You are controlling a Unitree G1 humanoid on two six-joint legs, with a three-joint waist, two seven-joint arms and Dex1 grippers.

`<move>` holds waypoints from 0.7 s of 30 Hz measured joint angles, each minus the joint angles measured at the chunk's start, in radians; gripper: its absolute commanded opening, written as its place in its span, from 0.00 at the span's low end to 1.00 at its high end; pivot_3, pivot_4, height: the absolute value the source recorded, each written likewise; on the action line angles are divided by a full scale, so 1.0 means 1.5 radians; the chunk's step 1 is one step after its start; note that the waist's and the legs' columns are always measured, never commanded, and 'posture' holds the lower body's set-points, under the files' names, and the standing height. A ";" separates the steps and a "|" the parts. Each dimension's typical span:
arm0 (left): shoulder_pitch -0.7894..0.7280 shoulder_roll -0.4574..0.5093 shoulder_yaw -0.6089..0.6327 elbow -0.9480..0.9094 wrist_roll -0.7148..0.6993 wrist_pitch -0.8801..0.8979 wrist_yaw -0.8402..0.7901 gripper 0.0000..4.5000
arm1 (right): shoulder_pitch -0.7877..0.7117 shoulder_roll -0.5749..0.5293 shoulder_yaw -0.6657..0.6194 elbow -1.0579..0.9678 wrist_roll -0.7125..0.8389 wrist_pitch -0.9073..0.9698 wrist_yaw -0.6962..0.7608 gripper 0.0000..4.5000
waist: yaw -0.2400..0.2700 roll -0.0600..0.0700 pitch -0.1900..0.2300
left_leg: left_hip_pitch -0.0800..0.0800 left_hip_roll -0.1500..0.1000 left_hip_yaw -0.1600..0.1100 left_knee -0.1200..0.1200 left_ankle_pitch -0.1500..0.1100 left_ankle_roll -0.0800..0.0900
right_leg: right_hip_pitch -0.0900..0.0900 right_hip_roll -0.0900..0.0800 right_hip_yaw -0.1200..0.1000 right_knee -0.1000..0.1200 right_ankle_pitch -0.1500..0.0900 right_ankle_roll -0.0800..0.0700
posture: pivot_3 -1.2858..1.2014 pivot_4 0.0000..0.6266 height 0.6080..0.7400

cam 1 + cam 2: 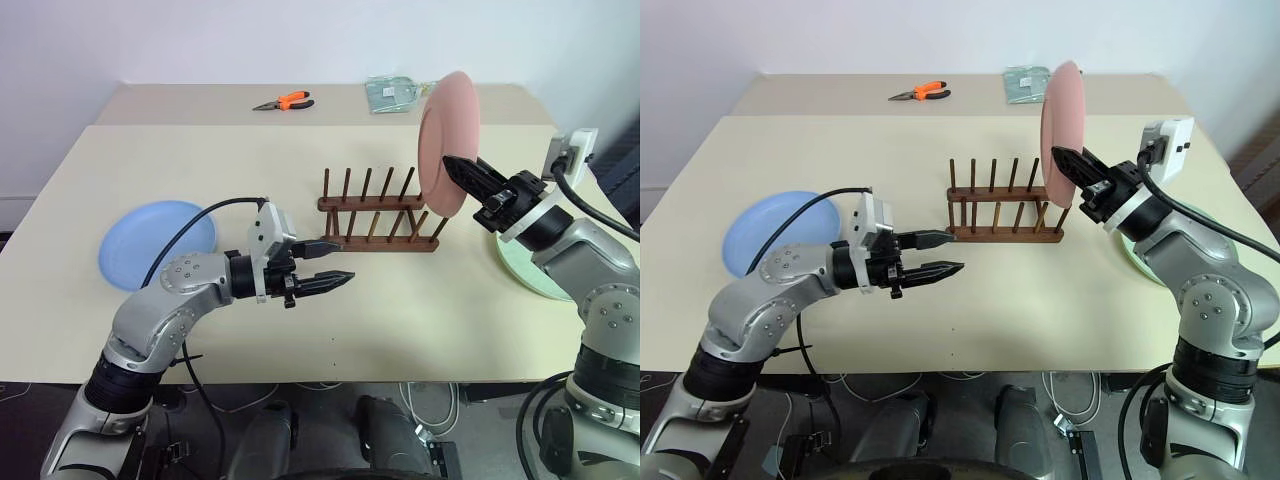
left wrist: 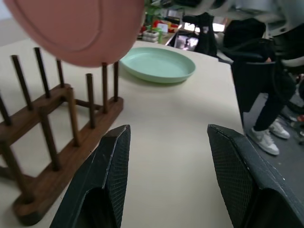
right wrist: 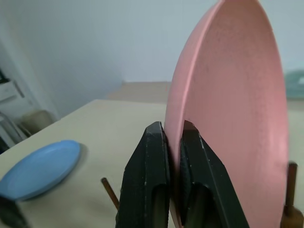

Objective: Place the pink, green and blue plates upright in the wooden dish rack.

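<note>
My right gripper (image 1: pixel 452 163) is shut on the rim of the pink plate (image 1: pixel 447 140), holding it upright in the air over the right end of the wooden dish rack (image 1: pixel 380 215). No plate stands between the rack's pegs. The blue plate (image 1: pixel 155 241) lies flat at the table's left. The green plate (image 1: pixel 520 266) lies flat at the right, partly hidden behind my right arm. My left gripper (image 1: pixel 335 262) is open and holds nothing, level and pointing right, just in front of the rack's left end.
Orange-handled pliers (image 1: pixel 284 101) and a clear packet (image 1: pixel 392 92) lie on the far table. My right wrist's white camera housing (image 1: pixel 570 152) sits at the right edge. In the left wrist view a person's legs (image 2: pixel 266 118) show beyond the table.
</note>
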 measured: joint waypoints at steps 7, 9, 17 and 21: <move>0.008 -0.003 -0.018 -0.004 0.042 -0.010 0.002 0.60 | -0.012 -0.002 0.008 0.016 -0.019 -0.014 -0.035 0.56 | 0.000 0.000 0.000 | 0.000 0.000 0.000 0.000 0.000 0.000 | 0.000 0.000 0.000 0.000 0.000 0.000 | 0.52 0.24 1.00; 0.009 -0.010 -0.022 0.000 0.053 -0.019 0.001 0.60 | -0.014 -0.005 0.009 0.016 -0.050 -0.040 -0.048 0.67 | 0.001 0.000 0.000 | 0.000 0.000 0.000 0.000 0.000 0.000 | 0.000 0.000 0.000 0.000 0.000 0.000 | 0.52 0.24 1.00; 0.015 -0.027 -0.030 0.048 0.105 -0.071 -0.012 0.60 | 0.046 -0.109 -0.128 0.016 -0.089 -0.092 -0.048 0.88 | 0.007 0.000 0.000 | 0.000 0.000 0.000 0.000 0.000 0.000 | 0.001 0.000 -0.001 -0.001 0.000 0.000 | 0.52 0.24 1.00; 0.010 -0.052 -0.032 0.102 0.155 -0.120 0.002 0.60 | 0.231 -0.187 -0.095 0.020 -0.213 -0.124 -0.002 0.99 | 0.004 0.001 0.000 | 0.000 0.000 0.001 0.000 0.000 0.001 | 0.001 -0.001 0.000 -0.001 0.000 0.000 | 0.52 0.24 1.00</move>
